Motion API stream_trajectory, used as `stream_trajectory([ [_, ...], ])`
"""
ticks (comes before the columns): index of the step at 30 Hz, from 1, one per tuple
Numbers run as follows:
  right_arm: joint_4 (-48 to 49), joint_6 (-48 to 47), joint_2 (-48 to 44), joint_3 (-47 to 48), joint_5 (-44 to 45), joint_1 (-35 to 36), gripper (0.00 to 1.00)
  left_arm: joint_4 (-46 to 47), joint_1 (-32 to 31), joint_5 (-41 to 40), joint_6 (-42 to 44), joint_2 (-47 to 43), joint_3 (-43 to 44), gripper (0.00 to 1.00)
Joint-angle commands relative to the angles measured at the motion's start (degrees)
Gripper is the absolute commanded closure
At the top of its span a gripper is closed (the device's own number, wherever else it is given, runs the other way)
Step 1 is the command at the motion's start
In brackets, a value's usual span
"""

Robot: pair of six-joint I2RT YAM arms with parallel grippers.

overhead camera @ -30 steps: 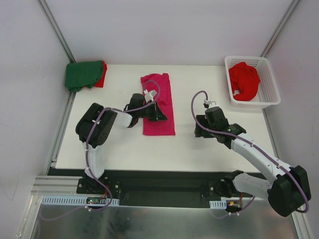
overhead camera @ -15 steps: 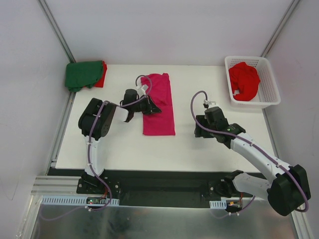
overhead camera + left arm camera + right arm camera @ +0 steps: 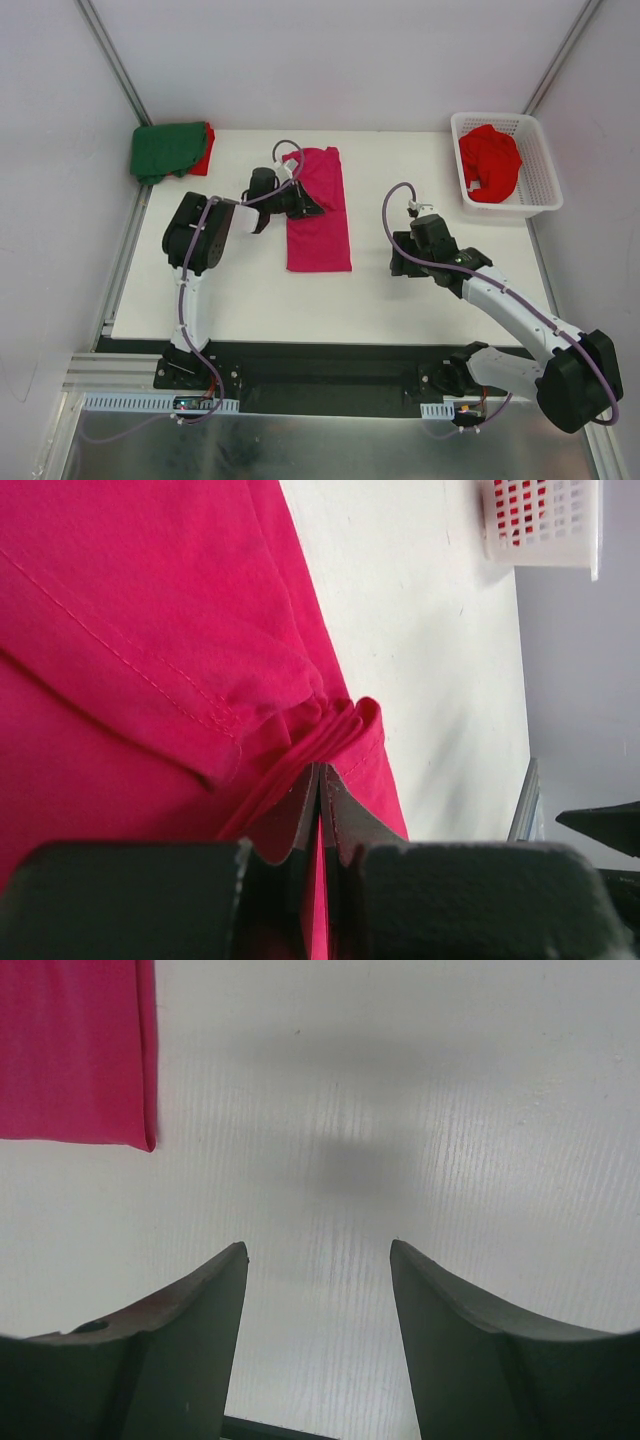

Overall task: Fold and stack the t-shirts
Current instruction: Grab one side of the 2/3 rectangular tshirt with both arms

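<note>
In the top view, the left arm (image 3: 195, 240) is seen rising from its base at the lower left of the frame, bent sharply at the elbow, with the forearm laid out to the right toward the centre. The left gripper (image 3: 320, 772) is set on the middle of the magenta t-shirt (image 3: 322, 215), which is spread as a long folded strip in the middle of the table (image 3: 250, 290). In the left wrist view its fingers are pressed together, with a bunched fold of the magenta cloth pinched between them.

The right arm (image 3: 510, 305) is stretched from the lower right toward the centre, its wrist turned downward. The right gripper (image 3: 318, 1260) is held over bare table right of the strip, its fingers spread wide with nothing between them.

A green t-shirt (image 3: 165, 150) is laid over a folded red t-shirt (image 3: 204, 152) at the upper left. A crumpled red t-shirt (image 3: 490, 162) is seen inside the white basket (image 3: 540, 195) at the upper right.
</note>
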Motion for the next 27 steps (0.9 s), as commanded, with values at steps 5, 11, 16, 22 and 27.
stream_trajectory([
  [5, 0.44, 0.42, 0.76, 0.67, -0.05, 0.13, 0.37, -1.82, 1.04, 3.16, 2.75, -6.57, 1.52, 1.0],
  [11, 2.98, 1.12, 2.61, -0.12, -2.42, 0.04, 0.37, -6.04, 1.56, -1.05, 7.75, -19.39, -9.72, 1.0],
  [16, 4.57, 1.74, 4.81, -0.21, -4.36, 0.3, 0.37, -6.04, 2.79, -5.63, 8.82, -30.3, -23.59, 1.0],
  [22, 6.06, 1.74, 6.65, -0.29, -5.77, 0.57, 0.37, -6.66, 2.88, -8.97, 8.38, -37.86, -33.1, 1.0],
  [27, 9.49, 2.53, 9.02, -0.47, -10.42, 0.48, 0.35, -6.57, 2.88, -11.08, 7.41, -42.77, -39.35, 0.79],
])
